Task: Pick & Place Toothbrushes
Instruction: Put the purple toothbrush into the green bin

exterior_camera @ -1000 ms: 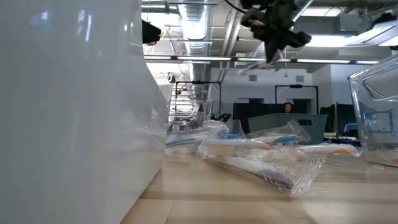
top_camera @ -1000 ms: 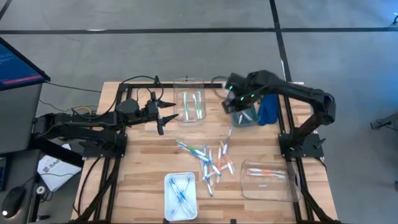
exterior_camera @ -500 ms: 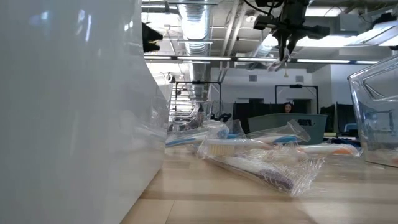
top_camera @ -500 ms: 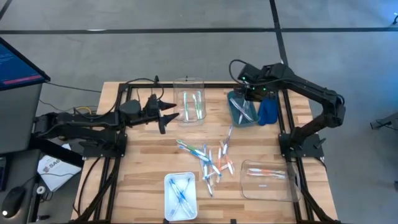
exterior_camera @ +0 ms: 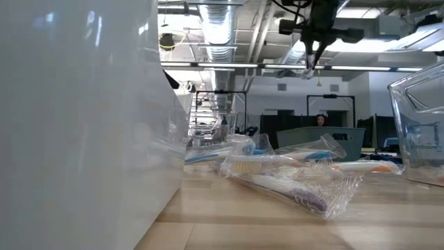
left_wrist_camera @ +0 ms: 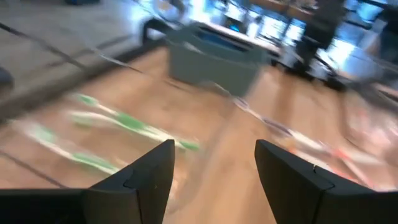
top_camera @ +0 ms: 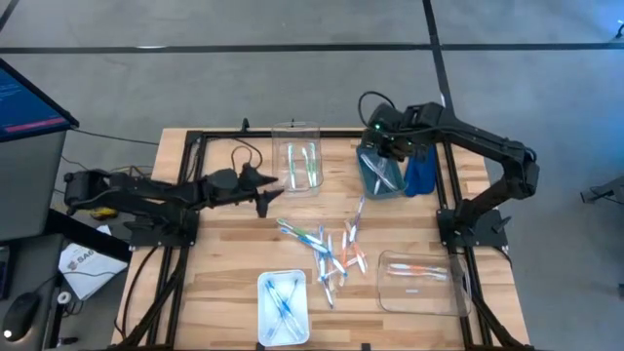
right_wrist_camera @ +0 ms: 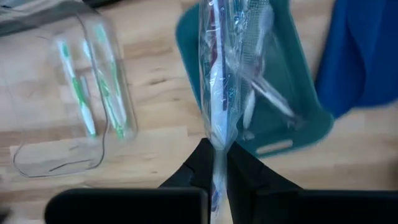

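Toothbrushes [top_camera: 327, 252], wrapped: light, stiff sticks in slippery film; best pinched mid-handle. Most lie loose mid-table; others sit sorted in bins. Right gripper [right_wrist_camera: 219, 163] is clamped on one wrapped toothbrush [right_wrist_camera: 217, 87] above the teal bin [top_camera: 378, 175]. Left gripper [top_camera: 270, 191] is part open, empty, near the clear bin [top_camera: 298, 168]. Surface: wooden table [top_camera: 224, 263]. Room: open workshop beyond.
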